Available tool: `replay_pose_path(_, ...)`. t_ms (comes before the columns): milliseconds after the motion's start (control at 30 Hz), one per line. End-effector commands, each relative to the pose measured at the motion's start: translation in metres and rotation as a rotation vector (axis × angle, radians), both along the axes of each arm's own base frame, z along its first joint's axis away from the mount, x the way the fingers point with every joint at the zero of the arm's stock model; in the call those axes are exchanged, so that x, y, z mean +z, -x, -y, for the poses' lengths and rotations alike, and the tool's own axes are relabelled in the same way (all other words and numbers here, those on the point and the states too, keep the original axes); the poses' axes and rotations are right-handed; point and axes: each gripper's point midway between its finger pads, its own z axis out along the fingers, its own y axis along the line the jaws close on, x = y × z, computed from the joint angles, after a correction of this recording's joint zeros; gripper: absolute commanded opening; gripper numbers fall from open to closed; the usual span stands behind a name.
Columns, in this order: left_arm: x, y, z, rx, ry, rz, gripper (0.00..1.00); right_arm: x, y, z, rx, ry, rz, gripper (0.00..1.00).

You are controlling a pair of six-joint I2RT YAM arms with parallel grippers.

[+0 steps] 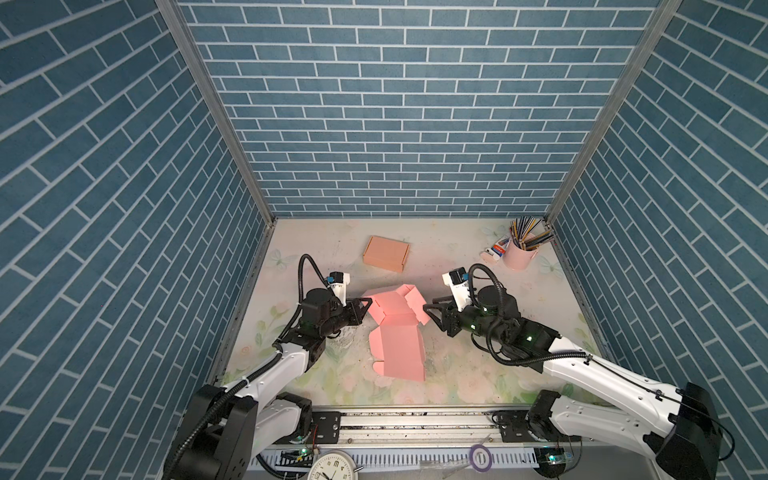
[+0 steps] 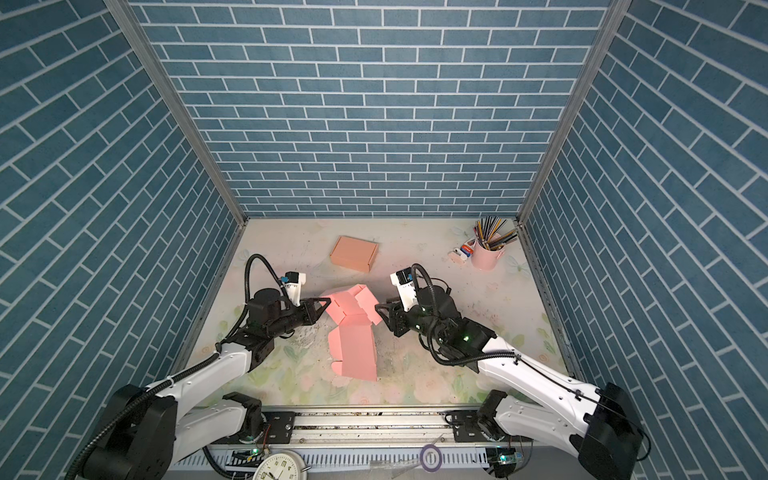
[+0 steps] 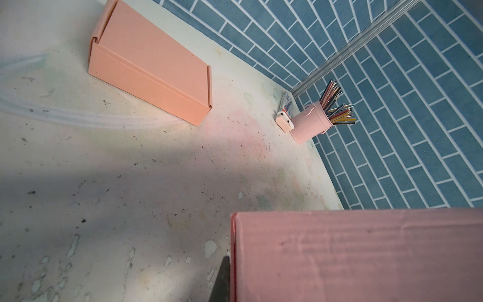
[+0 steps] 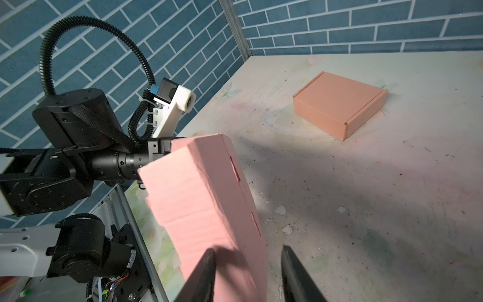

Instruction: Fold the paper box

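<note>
**Pink corrugated paper box [image 1: 399, 349], only partly folded up**

So the box sits roughly in the middle of the pale floral-print table [image 1: 465, 374], right between the two arms. Its near part lies flat and stretches toward the front rail. The far part is bent up off the surface with flaps sticking out at odd angles, so it's not a closed box yet.

The left gripper [image 1: 365, 306] comes in from the left. Its jaws are pressed together on the raised left wall of the box, pinching the cardboard. The left wrist view only shows one dark finger [image 3: 222, 277] tucked tight against that pink wall.

The right gripper [image 4: 248, 251] is at the box's right side with its jaws spread. In the right wrist view, the edge of a raised pink panel falls between the two black fingers [image 4: 295, 274]. One finger overlaps the panel, but it's hard to tell if it's actually touching. It isn't clamped on anything.

Other stuff: a closed peach-orange cardboard box [image 1: 386, 253] lies flat farther back, well apart from the pink one. A pink metal bucket full of pencils [image 1: 517, 255] stands near the back right corner.
</note>
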Motion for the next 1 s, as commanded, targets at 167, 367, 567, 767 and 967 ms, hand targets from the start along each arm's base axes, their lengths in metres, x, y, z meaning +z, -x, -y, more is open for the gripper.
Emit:
replay_pose_path(167, -0.005, -0.004, 0.002, 0.003, -0.024, 0.023, 0.08, 0.007, -0.004, -0.015, 0.051, -0.004, 0.02, 0.39)
replay_pose_path(367, -0.017, -0.007, 0.0, 0.023, -0.05, -0.007, 0.08, -0.004, -0.008, -0.03, 0.077, 0.021, -0.032, 0.34)
replay_pose_path(567, -0.027, -0.011, -0.005, 0.073, -0.072, -0.035, 0.09, -0.025, -0.021, -0.037, 0.025, 0.092, -0.089, 0.33)
replay_pose_path(767, -0.038, -0.012, -0.005, 0.117, -0.09, -0.07, 0.09, -0.046, -0.031, -0.042, -0.054, 0.193, -0.115, 0.34)
replay_pose_path(967, -0.048, -0.013, -0.003, 0.14, -0.105, -0.112, 0.08, -0.064, -0.036, -0.05, -0.106, 0.3, -0.131, 0.35)
